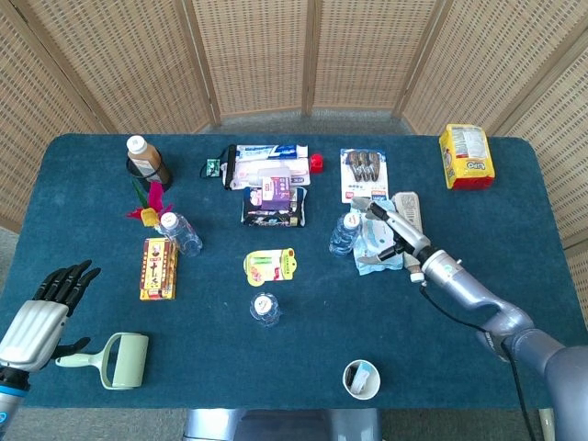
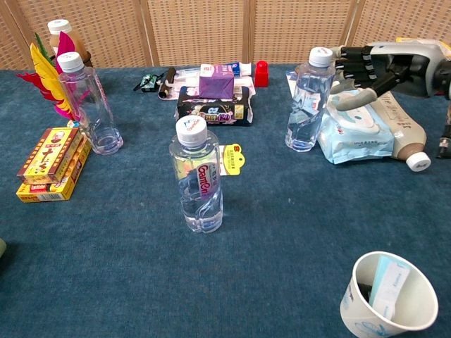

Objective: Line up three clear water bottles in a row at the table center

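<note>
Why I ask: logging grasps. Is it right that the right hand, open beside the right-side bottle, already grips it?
Not quite. In the chest view the right hand is open beside the right-side bottle, fingers spread, and does not grip it yet.
</note>
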`<act>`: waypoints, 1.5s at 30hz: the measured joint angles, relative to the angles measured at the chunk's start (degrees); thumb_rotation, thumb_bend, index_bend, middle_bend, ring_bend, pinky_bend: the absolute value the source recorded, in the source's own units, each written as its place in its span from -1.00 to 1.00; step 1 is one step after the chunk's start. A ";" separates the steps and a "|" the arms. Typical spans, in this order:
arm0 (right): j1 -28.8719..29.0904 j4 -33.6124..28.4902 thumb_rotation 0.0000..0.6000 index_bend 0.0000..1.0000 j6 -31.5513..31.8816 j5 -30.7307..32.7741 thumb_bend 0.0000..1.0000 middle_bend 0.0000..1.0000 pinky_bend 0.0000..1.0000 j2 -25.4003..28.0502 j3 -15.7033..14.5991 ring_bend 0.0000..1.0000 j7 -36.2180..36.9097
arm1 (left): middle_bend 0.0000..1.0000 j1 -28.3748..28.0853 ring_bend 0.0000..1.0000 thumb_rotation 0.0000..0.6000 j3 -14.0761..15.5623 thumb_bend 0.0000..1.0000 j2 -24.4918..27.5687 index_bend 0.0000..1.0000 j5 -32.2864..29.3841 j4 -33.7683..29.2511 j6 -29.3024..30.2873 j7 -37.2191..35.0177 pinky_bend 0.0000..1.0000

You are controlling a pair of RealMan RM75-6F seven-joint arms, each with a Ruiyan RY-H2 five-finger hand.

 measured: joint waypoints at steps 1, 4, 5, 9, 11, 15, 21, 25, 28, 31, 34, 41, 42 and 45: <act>0.11 0.44 1.00 -0.77 -0.10 0.50 -0.90 -0.54 -0.78 -0.62 0.25 -0.66 0.04 | -1.00 0.02 -1.00 1.00 -0.06 -0.76 0.01 -1.00 -0.07 0.06 -0.04 -0.11 -0.90; 0.41 1.49 1.00 -0.68 -0.18 1.75 -0.89 -0.38 -0.80 -2.23 0.95 -0.60 -0.13 | -1.00 0.07 -1.00 1.00 -0.29 -0.75 0.07 -1.00 -0.38 0.18 -0.20 -0.34 -0.90; 0.48 1.71 1.00 -0.64 -0.19 1.97 -0.88 -0.32 -0.81 -2.62 1.12 -0.58 -0.40 | -1.00 0.07 -1.00 1.00 -0.38 -0.75 0.09 -1.00 -0.52 0.20 -0.34 -0.43 -0.90; 0.93 2.66 1.00 -0.47 -0.95 3.69 -0.79 -0.15 -0.81 -4.98 2.06 -0.51 -1.93 | -1.00 0.09 -1.00 1.00 -0.58 -0.75 0.20 -1.00 -0.74 0.28 -0.66 -0.68 -0.90; 1.09 3.16 1.00 -0.36 -1.31 4.48 -0.69 -0.07 -0.78 -5.91 2.46 -0.45 -2.37 | -1.00 0.16 -1.00 1.00 -0.59 -0.75 0.27 -1.00 -0.61 0.28 -0.64 -0.88 -0.90; 1.04 3.94 1.00 -0.21 -1.22 5.55 -0.55 0.04 -0.72 -7.20 3.08 -0.36 -3.53 | -1.00 0.37 -1.00 1.00 -0.61 -0.75 0.44 -1.00 -0.18 0.44 -0.38 -1.49 -0.90; 0.73 2.35 1.00 -0.11 0.01 5.68 -0.41 0.13 -0.69 -6.54 3.24 -0.30 -3.95 | -1.00 0.60 -1.00 1.00 -0.60 -0.75 0.63 -1.00 0.31 0.59 -0.26 -2.10 -0.90; 0.28 -0.85 1.00 -0.09 1.98 5.26 -0.38 0.14 -0.67 -4.64 3.20 -0.29 -4.84 | -1.00 0.70 -1.00 1.00 -0.59 -0.75 0.70 -1.00 0.64 0.56 -0.22 -2.23 -0.90; -0.24 -4.10 1.00 -0.09 4.02 4.55 -0.36 0.15 -0.66 -2.50 3.03 -0.28 -5.63 | -1.00 0.76 -1.00 1.00 -0.52 -0.75 0.75 -1.00 0.99 0.54 -0.21 -2.33 -0.90; -0.75 -8.62 1.00 -0.09 6.16 3.08 -0.35 0.15 -0.66 0.84 2.31 -0.28 -5.84 | -1.00 0.83 -1.00 1.00 -0.43 -0.75 0.80 -1.00 1.44 0.53 -0.19 -2.47 -0.90; -1.19 -13.02 1.00 -0.09 8.48 0.57 -0.34 0.15 -0.66 4.74 0.83 -0.28 -5.40 | -1.00 0.83 -1.00 1.00 -0.38 -0.75 0.75 -1.00 1.66 0.46 -0.36 -2.36 -0.90; -1.74 -17.52 1.00 -0.09 13.03 -5.01 -0.34 0.15 -0.66 8.93 -3.15 -0.27 -2.64 | -1.00 0.74 -1.00 1.00 -0.34 -0.75 0.66 -1.00 1.92 0.10 -0.83 -1.88 -0.90; -1.76 -17.76 1.00 -0.09 13.45 -5.76 -0.34 0.16 -0.66 9.07 -3.72 -0.27 -2.35 | -1.00 0.70 -1.00 1.00 -0.32 -0.76 0.66 -1.00 2.00 0.07 -0.91 -1.85 -0.90; -1.82 -17.94 1.00 -0.09 14.58 -7.09 -0.33 0.16 -0.66 9.03 -4.78 -0.27 -2.64 | -1.00 0.65 -1.00 1.00 -0.34 -0.75 0.60 -1.00 1.97 0.05 -1.10 -1.63 -0.90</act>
